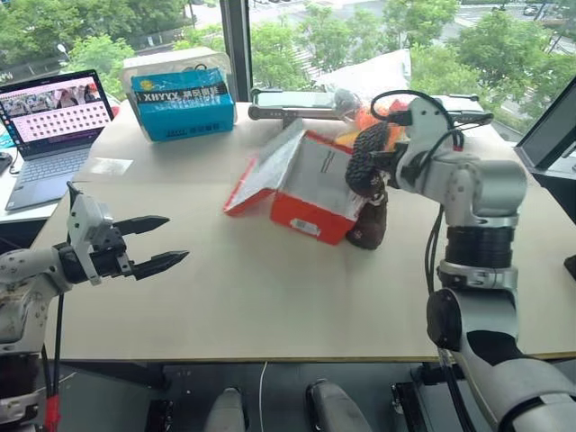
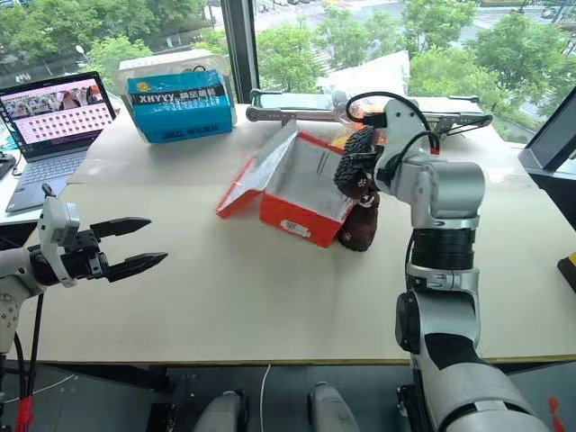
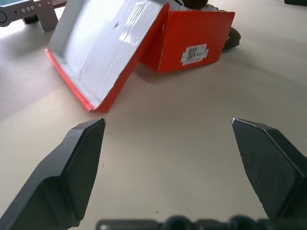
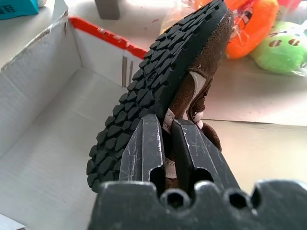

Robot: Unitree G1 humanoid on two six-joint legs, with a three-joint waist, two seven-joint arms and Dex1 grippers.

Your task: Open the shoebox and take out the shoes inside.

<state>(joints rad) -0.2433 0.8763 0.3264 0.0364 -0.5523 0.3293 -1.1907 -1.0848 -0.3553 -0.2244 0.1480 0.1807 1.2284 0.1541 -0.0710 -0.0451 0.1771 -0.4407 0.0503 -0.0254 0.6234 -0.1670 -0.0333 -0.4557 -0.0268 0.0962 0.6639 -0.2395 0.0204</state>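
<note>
Two shoes out, judging by the frames — the shoebox (image 1: 306,193) sits on the table (image 1: 270,297) with its lid thrown back and the grey inside bare. One shoe (image 1: 369,220) stands on the table touching the box's right end; the other shoe (image 4: 168,86) hangs in the air above it, its upper edge pinched between the right gripper (image 4: 165,139) fingers, sole turned toward the box. Left: setting it down. Left gripper (image 1: 153,243) fingers spread, holding nothing, well apart from the box.

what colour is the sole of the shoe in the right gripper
Black, with a chunky tread; clearest in the right wrist view.
</note>
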